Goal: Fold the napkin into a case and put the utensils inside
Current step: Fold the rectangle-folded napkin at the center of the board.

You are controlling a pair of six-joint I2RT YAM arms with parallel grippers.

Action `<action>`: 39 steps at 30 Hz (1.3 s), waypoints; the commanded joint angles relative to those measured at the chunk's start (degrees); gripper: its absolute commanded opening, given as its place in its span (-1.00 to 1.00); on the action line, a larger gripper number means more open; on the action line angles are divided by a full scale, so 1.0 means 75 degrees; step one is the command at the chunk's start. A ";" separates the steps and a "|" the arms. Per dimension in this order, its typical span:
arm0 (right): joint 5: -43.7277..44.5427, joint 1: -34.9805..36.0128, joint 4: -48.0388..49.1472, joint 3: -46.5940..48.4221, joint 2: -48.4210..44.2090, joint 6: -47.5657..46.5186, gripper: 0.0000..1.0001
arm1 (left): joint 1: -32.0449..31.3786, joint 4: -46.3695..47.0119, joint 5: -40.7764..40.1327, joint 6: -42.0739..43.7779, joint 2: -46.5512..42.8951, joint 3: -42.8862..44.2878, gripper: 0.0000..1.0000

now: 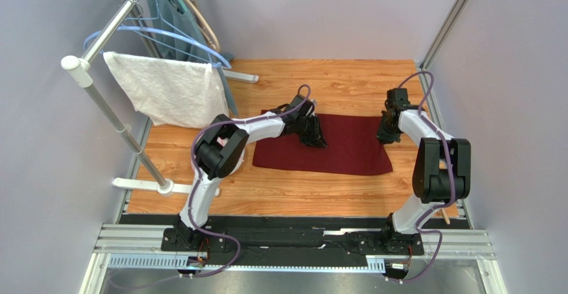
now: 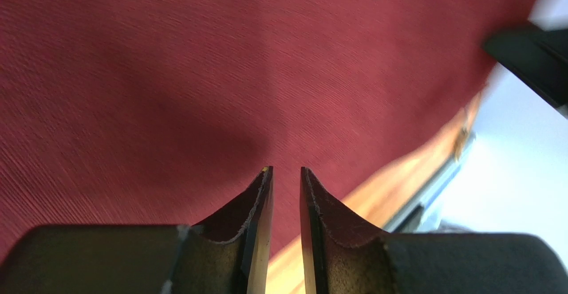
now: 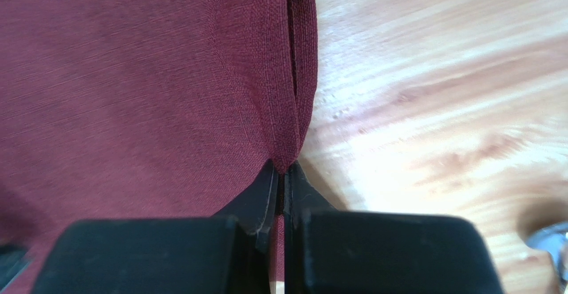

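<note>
Right gripper pinches napkin edge; left gripper slightly parted; towel hangs apart.

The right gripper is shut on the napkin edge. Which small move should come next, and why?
Probably lift that edge slightly and carry it leftward. The right gripper pinches the doubled right edge of the napkin; the cloth lies flat, a wide rectangle, not yet narrow; the left gripper, jaws slightly apart, stands over its middle.
</note>
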 commanded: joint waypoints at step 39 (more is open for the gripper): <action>-0.1397 0.2090 -0.1176 0.1408 -0.1709 0.0669 -1.00 | 0.0631 -0.1666 -0.1041 0.0930 -0.0907 -0.1166 -0.56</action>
